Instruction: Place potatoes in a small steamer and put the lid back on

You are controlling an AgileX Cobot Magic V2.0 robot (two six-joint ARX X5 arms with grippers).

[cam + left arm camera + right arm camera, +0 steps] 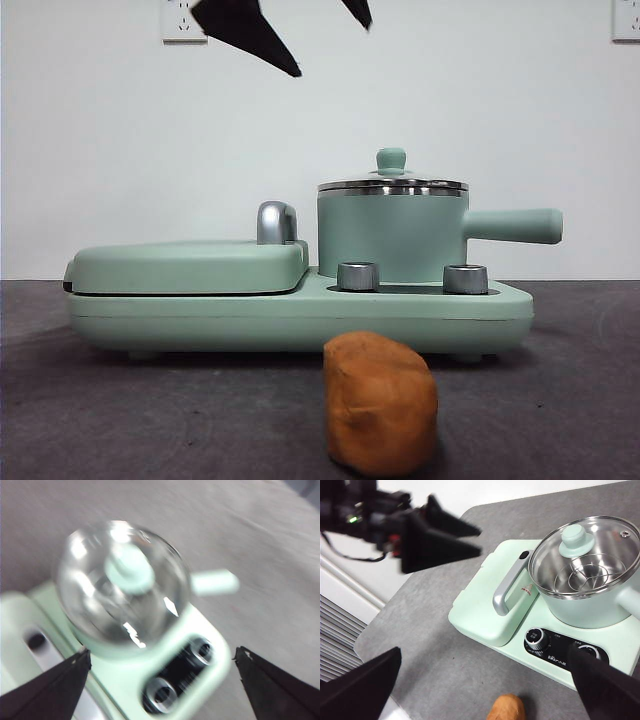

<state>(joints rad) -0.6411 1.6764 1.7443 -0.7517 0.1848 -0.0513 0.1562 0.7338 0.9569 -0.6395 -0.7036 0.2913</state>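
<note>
Left wrist view motion-blurred throughout: lid, dials smeared. Potato cut by edge in right wrist view. Steamer handle cropped there too.

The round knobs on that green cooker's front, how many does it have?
2. Both sit on the cooker's base in front of the mint-green pot: one knob below the pot's left side, the other knob below its right edge. None seems hidden.
</note>
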